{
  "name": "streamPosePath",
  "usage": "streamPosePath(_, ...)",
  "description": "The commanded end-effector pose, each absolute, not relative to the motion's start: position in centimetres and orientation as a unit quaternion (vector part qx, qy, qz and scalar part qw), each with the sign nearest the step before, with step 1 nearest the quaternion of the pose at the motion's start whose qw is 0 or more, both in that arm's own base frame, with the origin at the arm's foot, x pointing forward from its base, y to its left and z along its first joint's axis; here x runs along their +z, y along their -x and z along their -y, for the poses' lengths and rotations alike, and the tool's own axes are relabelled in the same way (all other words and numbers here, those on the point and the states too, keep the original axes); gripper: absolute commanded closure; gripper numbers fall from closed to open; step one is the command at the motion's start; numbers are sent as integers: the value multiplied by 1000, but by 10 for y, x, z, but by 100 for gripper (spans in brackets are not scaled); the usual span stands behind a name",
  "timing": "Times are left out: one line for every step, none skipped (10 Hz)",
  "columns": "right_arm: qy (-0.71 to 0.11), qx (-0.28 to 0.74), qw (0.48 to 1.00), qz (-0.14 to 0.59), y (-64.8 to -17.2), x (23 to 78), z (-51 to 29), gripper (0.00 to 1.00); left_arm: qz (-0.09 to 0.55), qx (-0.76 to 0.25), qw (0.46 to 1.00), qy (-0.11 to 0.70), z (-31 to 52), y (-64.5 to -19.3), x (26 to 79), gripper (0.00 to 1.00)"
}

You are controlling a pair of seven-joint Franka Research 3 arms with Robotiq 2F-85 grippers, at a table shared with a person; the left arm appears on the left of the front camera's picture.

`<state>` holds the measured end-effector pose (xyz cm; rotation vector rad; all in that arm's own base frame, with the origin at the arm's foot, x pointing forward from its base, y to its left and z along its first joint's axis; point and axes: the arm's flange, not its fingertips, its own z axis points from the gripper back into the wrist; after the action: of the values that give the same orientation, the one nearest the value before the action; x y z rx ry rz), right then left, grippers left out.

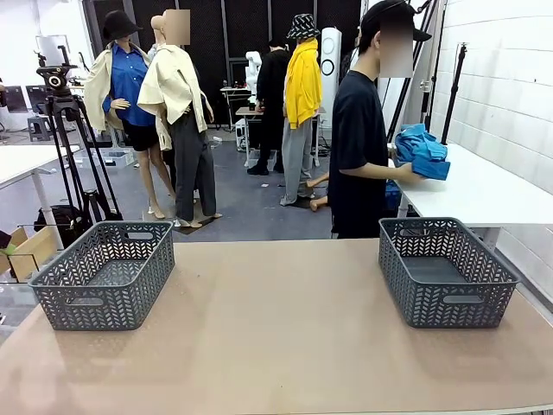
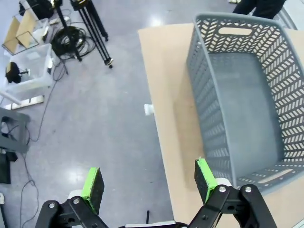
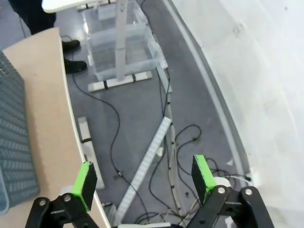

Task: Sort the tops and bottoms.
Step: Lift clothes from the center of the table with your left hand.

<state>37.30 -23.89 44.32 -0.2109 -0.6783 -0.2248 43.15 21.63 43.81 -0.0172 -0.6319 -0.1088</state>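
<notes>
At the far side a person stands turned to a white side table [image 1: 488, 194] and holds a pile of blue cloth, the bottoms [image 1: 421, 149], in the hands. The tops are out of view. Two grey plastic baskets rest on the tan table [image 1: 276, 328]: the left basket [image 1: 95, 298] and the right basket [image 1: 449, 303], both with nothing in them. My left gripper [image 2: 149, 183] is open, hanging over the floor and the table's edge beside the left basket [image 2: 204, 95]. My right gripper [image 3: 145, 178] is open over the floor past the table's edge, with the right basket [image 3: 12, 142] off to one side.
A camera tripod [image 1: 65, 112] and cables stand on the floor off the table's left end. Clear plastic boxes [image 2: 28, 66] [image 3: 123, 47] sit on the floor at both ends. Loose cables run across the floor under my right gripper.
</notes>
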Motion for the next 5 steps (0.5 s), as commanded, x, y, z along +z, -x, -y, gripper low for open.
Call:
streamPosePath(102,-112,933,327,-370,443,242,0,307,-48,951,-6,-218,-430,439,0)
streamPosePath(102,-112,933,327,-370,443,242,0,307,-48,951,-6,-218,-430,439,0)
streamPosePath(102,-112,933,327,-370,443,242,0,307,-48,951,-6,-218,-430,439,0)
streamPosePath(102,-112,933,327,-370,443,242,0,307,-48,951,-6,-218,-430,439,0)
streamPosePath(102,-112,933,327,-370,443,242,0,307,-48,951,-6,-218,-430,439,0)
